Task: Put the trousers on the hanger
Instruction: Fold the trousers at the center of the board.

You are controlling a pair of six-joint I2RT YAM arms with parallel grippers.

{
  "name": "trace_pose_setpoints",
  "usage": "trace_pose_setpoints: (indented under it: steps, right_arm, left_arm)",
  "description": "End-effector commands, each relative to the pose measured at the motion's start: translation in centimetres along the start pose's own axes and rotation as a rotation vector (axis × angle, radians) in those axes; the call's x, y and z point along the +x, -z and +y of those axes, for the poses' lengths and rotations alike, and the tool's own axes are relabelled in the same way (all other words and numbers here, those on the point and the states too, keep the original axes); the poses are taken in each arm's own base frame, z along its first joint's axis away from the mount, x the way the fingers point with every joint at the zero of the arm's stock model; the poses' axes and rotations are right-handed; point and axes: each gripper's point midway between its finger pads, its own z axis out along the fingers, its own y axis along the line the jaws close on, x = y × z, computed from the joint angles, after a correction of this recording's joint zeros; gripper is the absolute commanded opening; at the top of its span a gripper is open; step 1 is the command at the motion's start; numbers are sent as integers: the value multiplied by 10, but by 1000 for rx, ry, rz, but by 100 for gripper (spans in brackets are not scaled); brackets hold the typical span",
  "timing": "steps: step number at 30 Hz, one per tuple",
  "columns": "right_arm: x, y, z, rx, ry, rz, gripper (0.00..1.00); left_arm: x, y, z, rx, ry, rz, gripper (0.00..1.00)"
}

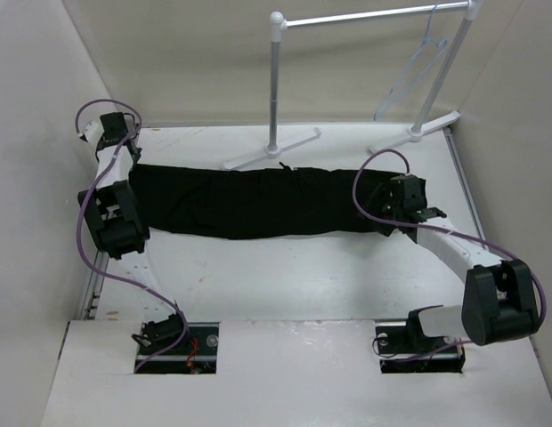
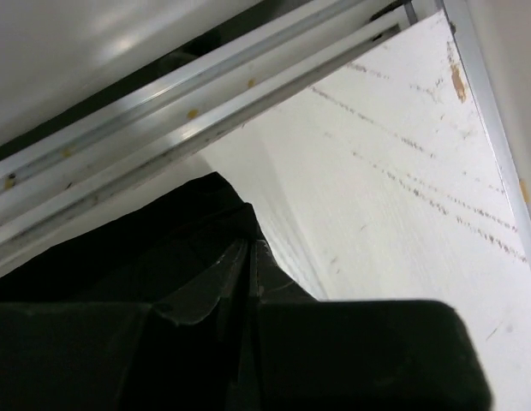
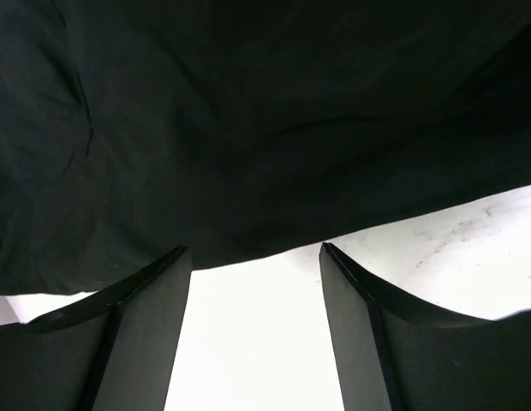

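Observation:
The black trousers (image 1: 258,203) lie stretched flat left to right across the white table. The pale hanger (image 1: 417,69) hangs from the right end of the rail, far from both grippers. My left gripper (image 1: 126,165) is at the trousers' left end. In the left wrist view it (image 2: 250,247) is shut, its fingers pressed together at the edge of the black cloth (image 2: 120,248). My right gripper (image 1: 393,213) is at the trousers' right end. In the right wrist view it (image 3: 253,248) is open, with bare table between the fingers and the cloth's edge (image 3: 265,128) just past the tips.
A white tubular rail (image 1: 365,16) on a stand crosses the back, its feet (image 1: 271,149) beyond the trousers' far edge. Walls close in on the left, right and back. A metal rail (image 2: 163,111) runs along the table's left edge.

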Motion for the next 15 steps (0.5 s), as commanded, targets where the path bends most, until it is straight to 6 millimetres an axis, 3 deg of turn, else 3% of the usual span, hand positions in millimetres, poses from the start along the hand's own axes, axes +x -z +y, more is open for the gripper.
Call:
trace_pose_setpoints:
  steps: [1,3,7,9,11,13,15]
  right_arm:
    - [-35,8,20,-55,6,-109,69]
    - [-41,10,22,-57,6,-121,71]
    - [-55,16,24,-64,-5,-148,73]
    - [-66,19,23,-64,-21,-171,73]
    - [-74,20,23,-61,-30,-182,73]
    - [-77,20,20,-34,-35,-181,72]
    - [-79,19,7,21,-47,-197,71]
  left_arm:
    - [-8,-20,-1,-20,5,-38,4]
    - [-8,-30,0,-30,7,-54,11]
    - [-19,-21,-9,-4,12,-87,43]
    - [-33,0,-16,23,25,-122,56]
    - [-43,30,-23,51,45,-165,60]
    - [-32,62,-30,88,42,-168,61]
    - [0,91,-34,129,39,-125,60]
